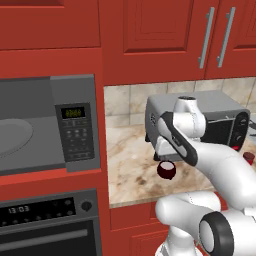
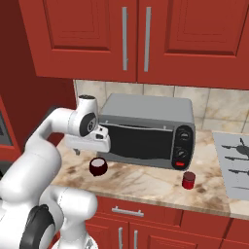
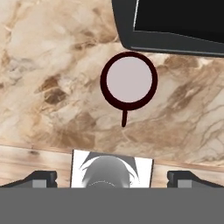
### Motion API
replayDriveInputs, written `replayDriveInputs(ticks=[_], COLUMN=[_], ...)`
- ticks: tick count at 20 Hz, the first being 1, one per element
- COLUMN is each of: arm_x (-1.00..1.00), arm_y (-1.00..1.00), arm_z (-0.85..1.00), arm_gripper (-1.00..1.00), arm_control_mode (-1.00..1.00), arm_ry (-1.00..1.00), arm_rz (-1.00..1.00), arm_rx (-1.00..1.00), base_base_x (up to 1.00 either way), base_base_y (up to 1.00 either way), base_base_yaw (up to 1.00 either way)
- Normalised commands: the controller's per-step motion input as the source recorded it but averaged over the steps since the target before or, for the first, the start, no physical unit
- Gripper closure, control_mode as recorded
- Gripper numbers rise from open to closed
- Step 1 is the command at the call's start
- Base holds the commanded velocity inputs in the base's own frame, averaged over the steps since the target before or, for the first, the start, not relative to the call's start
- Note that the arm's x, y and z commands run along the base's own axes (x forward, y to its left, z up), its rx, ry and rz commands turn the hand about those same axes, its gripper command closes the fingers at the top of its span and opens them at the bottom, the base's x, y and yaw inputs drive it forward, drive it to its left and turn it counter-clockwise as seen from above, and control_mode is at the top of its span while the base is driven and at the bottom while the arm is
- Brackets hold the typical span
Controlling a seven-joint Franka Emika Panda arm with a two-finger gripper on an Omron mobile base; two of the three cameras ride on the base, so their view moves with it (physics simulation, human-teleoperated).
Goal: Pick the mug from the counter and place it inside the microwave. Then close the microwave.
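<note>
We see the mug from straight above in the hand view, a little above the middle of the frame: a dark red ring around a white inside, its thin handle pointing down the frame. It stands upright on the marbled tabletop, just beside the dark front edge of the toaster oven that fills the upper right of that frame.

Our claw hangs above the mug with its jaws spread wide and nothing between them; the two dark fingertips sit far apart at the bottom corners of the hand view, well clear of the mug.

In the left base view the mug sits right of centre, below the white hand. The microwave takes the left side of that frame, door open, its grey inside and round plate showing, the keypad panel with a green display at its right.

In the right base view the mug lies left of centre before the toaster oven, and a small red jar stands further right on the tabletop.
</note>
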Motion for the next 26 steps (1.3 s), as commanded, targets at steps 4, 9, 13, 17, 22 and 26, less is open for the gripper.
replayDriveInputs(ticks=[4, 9, 13, 17, 22, 26], arm_x=[0.07, 0.06, 0.00, 0.00, 0.00, 0.10], arm_y=[0.00, 0.00, -0.01, -0.08, -0.10, -0.04], arm_z=[-0.20, -0.21, -0.21, -0.20, -0.21, -0.09], arm_gripper=[-1.00, -1.00, -1.00, -1.00, -1.00, -1.00], arm_control_mode=[-1.00, -1.00, -1.00, -1.00, -1.00, -1.00], arm_ry=[0.00, 0.00, 0.00, 0.00, 0.00, 0.00], arm_rz=[0.00, 0.00, 0.00, 0.00, 0.00, 0.00], arm_rx=[-0.02, -0.03, -0.01, 0.00, 0.00, 0.00], base_base_x=[0.00, 0.00, 0.00, 0.00, 0.00, 0.00], base_base_y=[0.00, 0.00, 0.00, 0.00, 0.00, 0.00], base_base_yaw=[0.00, 0.00, 0.00, 0.00, 0.00, 0.00])
